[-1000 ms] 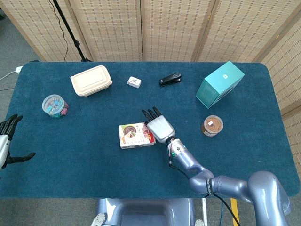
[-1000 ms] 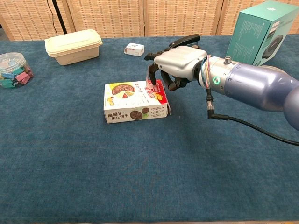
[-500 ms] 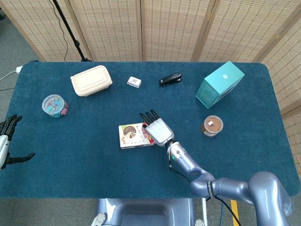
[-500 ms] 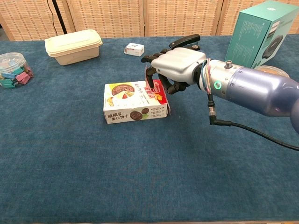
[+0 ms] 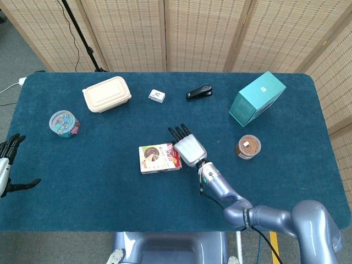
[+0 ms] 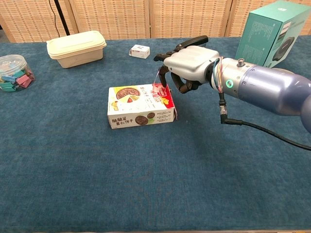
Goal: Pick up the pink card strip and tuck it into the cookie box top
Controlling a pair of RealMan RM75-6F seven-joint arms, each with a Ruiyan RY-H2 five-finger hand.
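Observation:
The cookie box lies flat at the middle of the blue table. My right hand hovers over its right end, fingers curled downward. A thin pink card strip hangs from the fingertips, pinched there, with its lower end touching the box top near the right edge. In the head view the hand hides the strip. My left hand sits off the table's left edge, far from the box, fingers spread and holding nothing.
A cream lunch box, a small white box and a black stapler line the back. A teal carton and a brown jar stand right. A clip tub is left.
My right hand shifted a little left over the box, then came back right and slightly up, keeping the strip at the box's right end. The box and left hand stayed put.

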